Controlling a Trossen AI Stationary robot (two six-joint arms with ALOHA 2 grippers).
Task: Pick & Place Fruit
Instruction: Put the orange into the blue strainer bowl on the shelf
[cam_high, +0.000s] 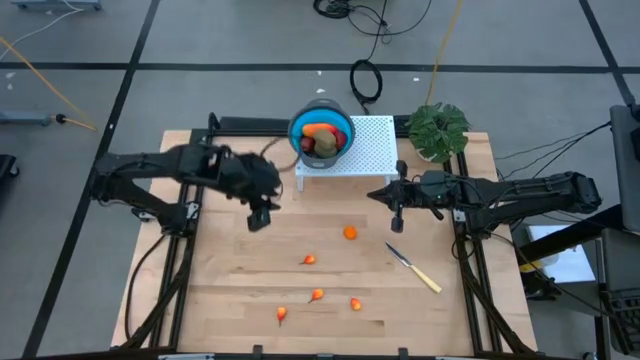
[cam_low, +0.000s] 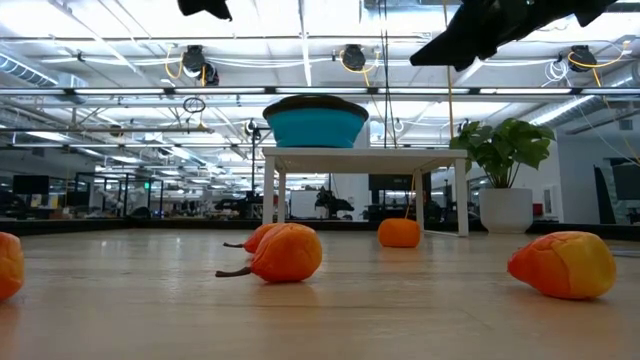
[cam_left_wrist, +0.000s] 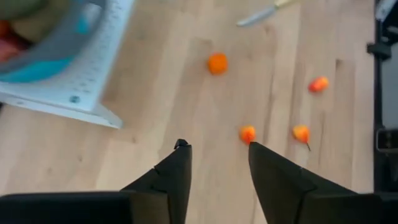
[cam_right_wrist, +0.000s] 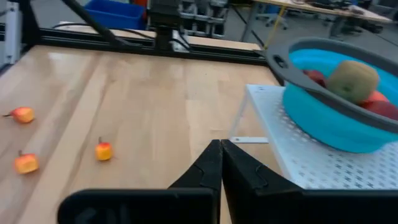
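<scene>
The left gripper (cam_high: 258, 220) hangs empty above bare wood, fingers (cam_left_wrist: 176, 171) parted with nothing between them. The small orange-red fruit pieces (cam_high: 310, 260) lie scattered well ahead; larger fruit sits in the round blue bowl (cam_high: 297, 128) on the white perforated stand (cam_high: 375, 145). Tiny rounded bits could roll or squirt from a pinch. The right gripper (cam_high: 397, 222) waits, fingers together, near the pale-handled knife (cam_high: 414, 268).

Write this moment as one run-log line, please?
left gripper: empty, above table near stand | right gripper: shut, idle | bowl: holds fruit | orange bits: loose on table
</scene>
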